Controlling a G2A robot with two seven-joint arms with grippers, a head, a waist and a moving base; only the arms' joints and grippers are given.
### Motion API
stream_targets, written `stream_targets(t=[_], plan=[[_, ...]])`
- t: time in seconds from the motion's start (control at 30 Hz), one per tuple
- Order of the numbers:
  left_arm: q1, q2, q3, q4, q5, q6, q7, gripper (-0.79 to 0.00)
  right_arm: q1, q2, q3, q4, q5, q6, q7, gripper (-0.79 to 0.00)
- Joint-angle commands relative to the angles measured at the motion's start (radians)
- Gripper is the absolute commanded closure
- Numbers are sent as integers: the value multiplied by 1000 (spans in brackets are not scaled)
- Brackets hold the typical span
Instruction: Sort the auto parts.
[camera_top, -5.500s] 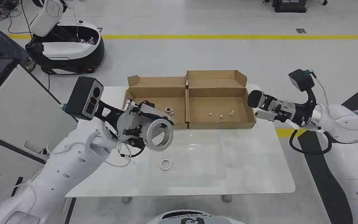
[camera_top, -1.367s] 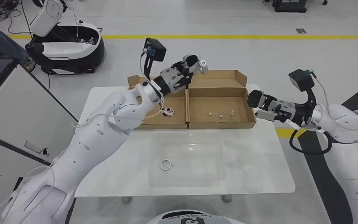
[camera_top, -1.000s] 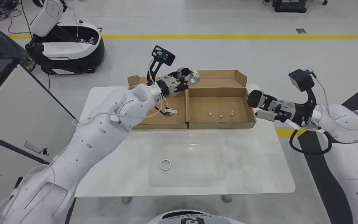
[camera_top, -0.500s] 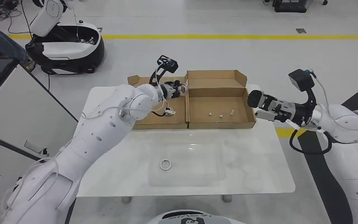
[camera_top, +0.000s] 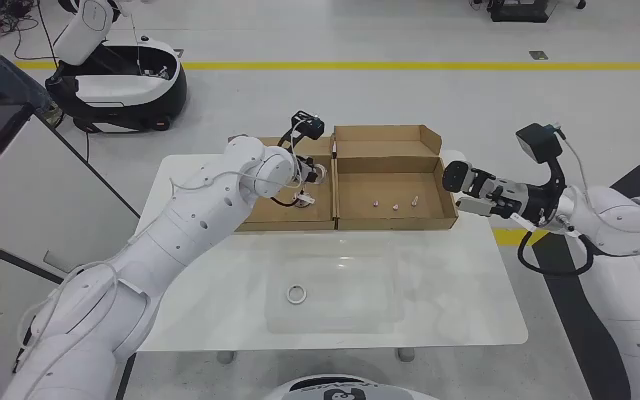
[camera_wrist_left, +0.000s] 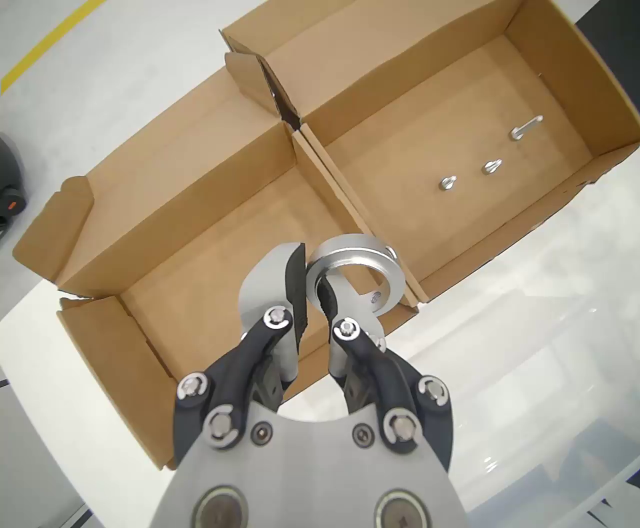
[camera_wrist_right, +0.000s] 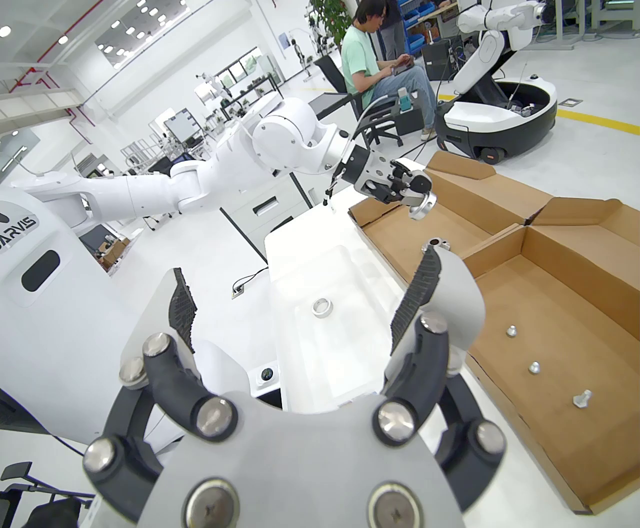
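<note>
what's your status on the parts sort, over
Left pincer shut on large metal ring, held over left box. Right pincer open, empty, beside right box. Small ring on table, unsorted. Nothing blocking the box.

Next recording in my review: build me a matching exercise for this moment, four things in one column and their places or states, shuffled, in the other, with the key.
Things:
1. large metal ring
2. small ring
3. three small bolts
4. right gripper

Places or states:
A. lying inside the right box
B. open, just outside the right box's end wall
C. on the table, outside both boxes
D. clamped in the left gripper, above the left box

Pairs: 1-D, 2-C, 3-A, 4-B.
</note>
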Motion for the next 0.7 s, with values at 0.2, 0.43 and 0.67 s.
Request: stream_targets(t=[0.2,0.43,0.67], plan=[[-13,-35,44,156,26,-64,-11,0,0,0,0,0,0,0,0,-785],[-9,-56,62,259,59,-83,-14,0,0,0,0,0,0,0,0,-785],[-14,-75,79,329,112,-99,-27,0,0,0,0,0,0,0,0,-785]])
